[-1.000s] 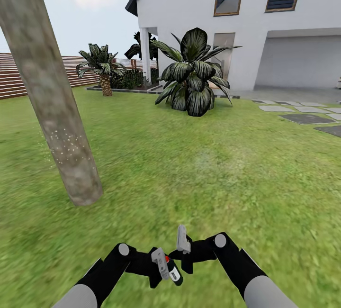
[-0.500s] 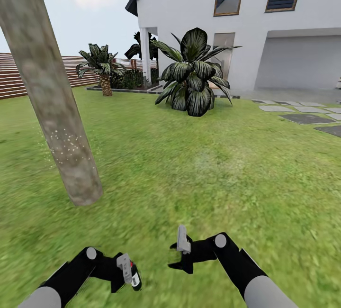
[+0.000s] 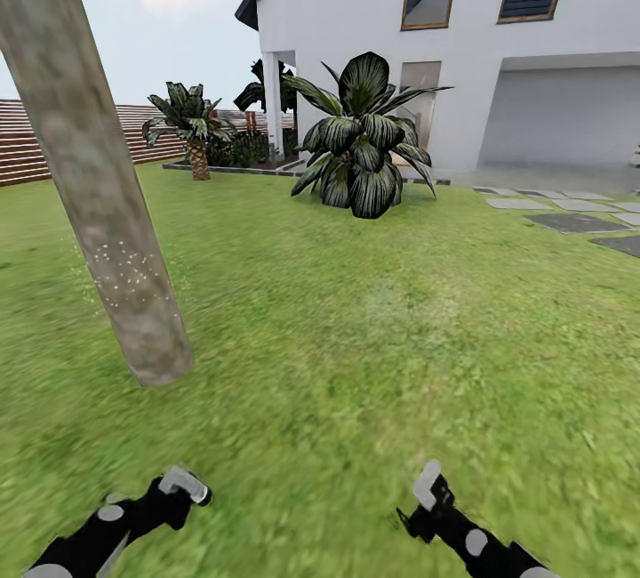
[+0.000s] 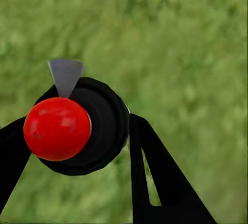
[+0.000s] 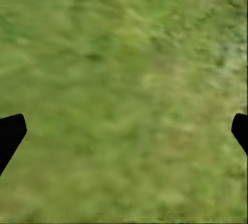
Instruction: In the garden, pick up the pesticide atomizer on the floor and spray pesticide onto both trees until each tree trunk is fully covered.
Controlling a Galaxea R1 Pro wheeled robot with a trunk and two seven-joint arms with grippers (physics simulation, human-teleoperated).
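Observation:
One tree trunk [image 3: 98,196], thick with pale mottled bark, leans through the left of the head view, with a patch of fine white specks [image 3: 124,276] low on it. The pesticide atomizer [image 4: 103,131] is a black round body with a red cap [image 4: 57,128] and a grey tab [image 4: 65,74]. My left gripper [image 4: 77,149] is shut on it over grass. In the head view that gripper [image 3: 182,485] sits low, to the near right of the trunk's base. My right gripper [image 3: 427,487] hangs low on the right. It is open [image 5: 124,131], with only grass between its fingertips.
Green lawn [image 3: 356,320] stretches ahead to a white house [image 3: 462,44]. A large dark leafy plant [image 3: 360,147] stands mid-lawn, a short palm [image 3: 191,129] farther left, and a slatted brown fence [image 3: 18,142] behind. Grey paving slabs [image 3: 578,222] lie at the right.
Both arms have dropped toward the bottom of the view and spread apart. The left one swung left carrying the atomizer. The trunk and the view have not shifted.

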